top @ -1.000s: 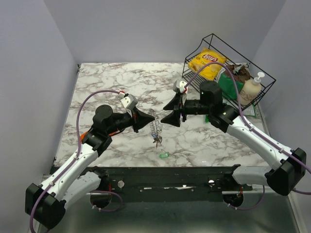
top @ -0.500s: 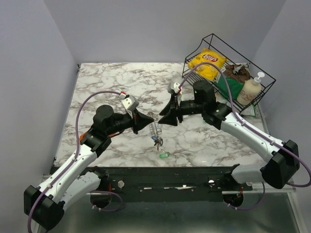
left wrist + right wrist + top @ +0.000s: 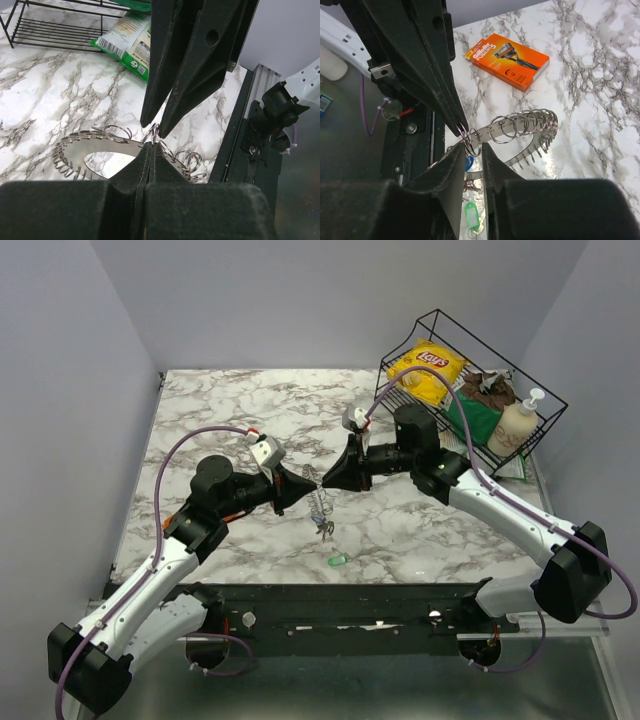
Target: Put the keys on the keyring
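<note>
Keyring (image 3: 320, 503) long axis far-near, keys (image 3: 325, 530) @ near end.

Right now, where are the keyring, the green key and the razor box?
keyring (image 3: 530, 120), right wrist view, on its rings.
green key (image 3: 471, 216), right wrist view, plastic head.
razor box (image 3: 507, 61), right wrist view, orange top face.

Silvery keyring (image 3: 319, 504) apparently dangles lifted; green key (image 3: 338, 560) lies nearby, separate.

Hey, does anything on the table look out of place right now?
Yes: the green key lies alone near the front edge of the table, apart from the keyring and not threaded on it.
</note>
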